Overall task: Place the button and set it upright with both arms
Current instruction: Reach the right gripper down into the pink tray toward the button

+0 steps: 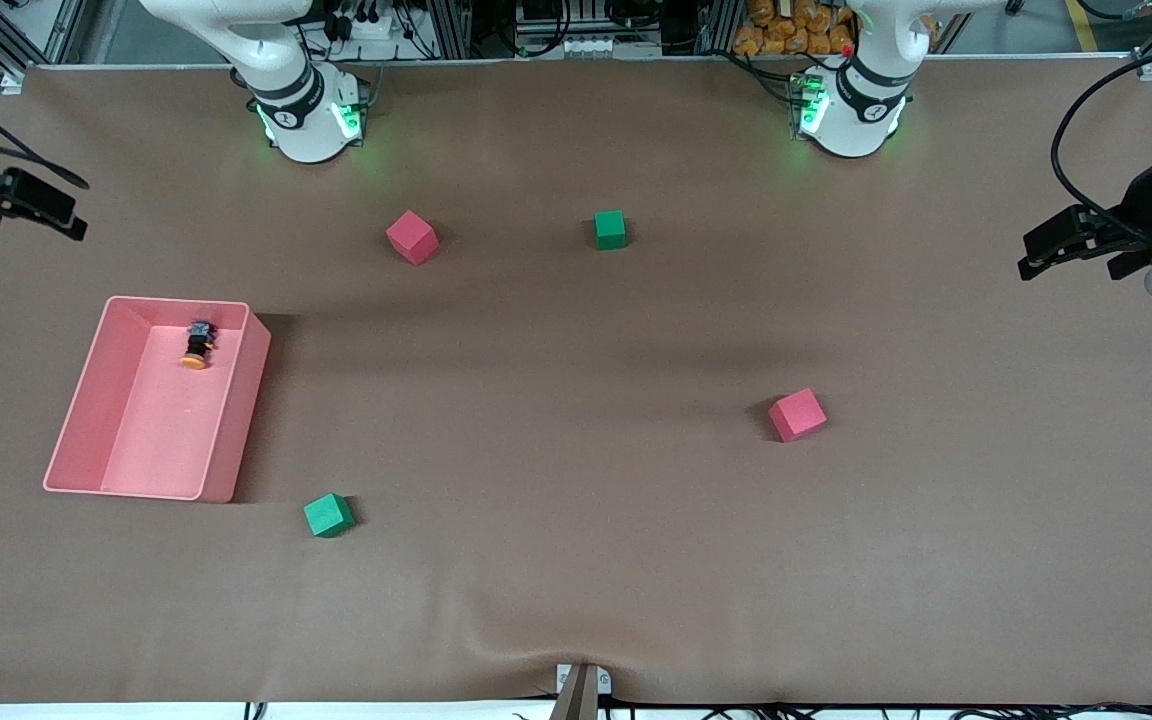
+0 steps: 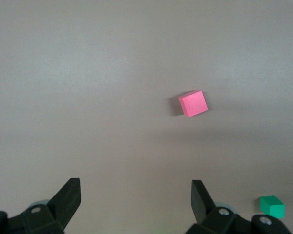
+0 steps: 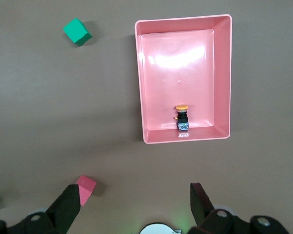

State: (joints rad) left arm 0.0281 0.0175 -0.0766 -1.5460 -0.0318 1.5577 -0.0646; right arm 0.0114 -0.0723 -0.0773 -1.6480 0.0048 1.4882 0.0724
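Note:
The button [image 1: 198,345] lies on its side in a pink bin [image 1: 248,400], at the bin's end farther from the front camera, with its orange cap pointing toward that camera. It also shows in the right wrist view [image 3: 181,117], close to the bin's wall [image 3: 223,73]. My right gripper [image 1: 71,218] is open and empty, held high at the right arm's end of the table, and its wrist view [image 3: 135,195] looks down on the bin. My left gripper [image 1: 1036,258] is open and empty, held high at the left arm's end; it shows over bare table in its wrist view [image 2: 135,190].
Two red cubes [image 1: 411,237] [image 1: 797,415] and two green cubes [image 1: 610,229] [image 1: 328,515] lie scattered on the brown table. The left wrist view shows a red cube [image 2: 193,103] and a green cube [image 2: 272,206]. The right wrist view shows a green cube [image 3: 77,31] and a red cube [image 3: 85,187].

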